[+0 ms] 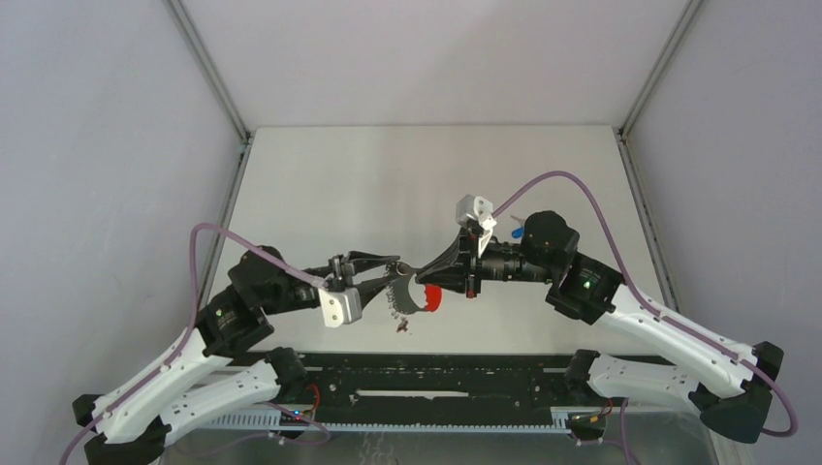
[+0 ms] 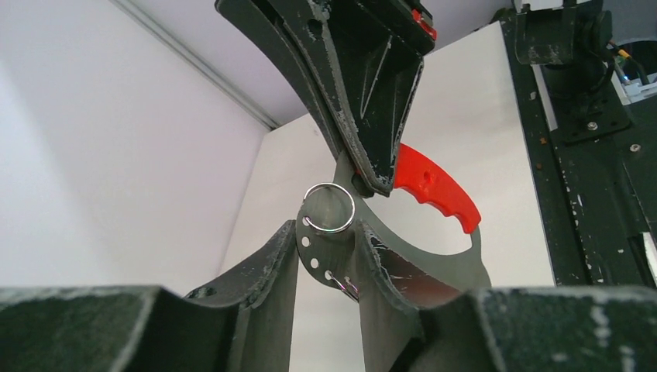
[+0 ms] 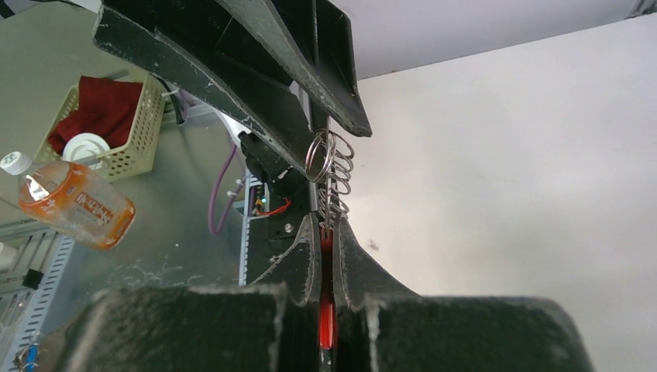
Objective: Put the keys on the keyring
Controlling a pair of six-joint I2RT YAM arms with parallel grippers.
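table (image 1: 320, 194): plain pale surface. Both your arms meet over its near middle.
right gripper (image 3: 324, 232): clamped tight on the keyring, pinching the thin plate edge-on right where the red band starts.
left gripper (image 2: 325, 232): part open around the plate's holed end, 1 finger on each side, coming in from the opposite side.
keyring (image 2: 434, 190): held up off the table between your 2 claws. It's a red curved band with finger ridges, joined to a flat grey crescent plate (image 2: 314, 260) with a row of small holes.
rings (image 3: 333, 174): a stack of thin silver loops hanging off the plate, right between the 2 sets of fingertips.
blue tag (image 1: 519, 232): a tiny blue bit on the table, just beside your right wrist. It's too small to make out the key.
dark speck (image 1: 399, 327): on the table right under the keyring. Can't tell what it is.
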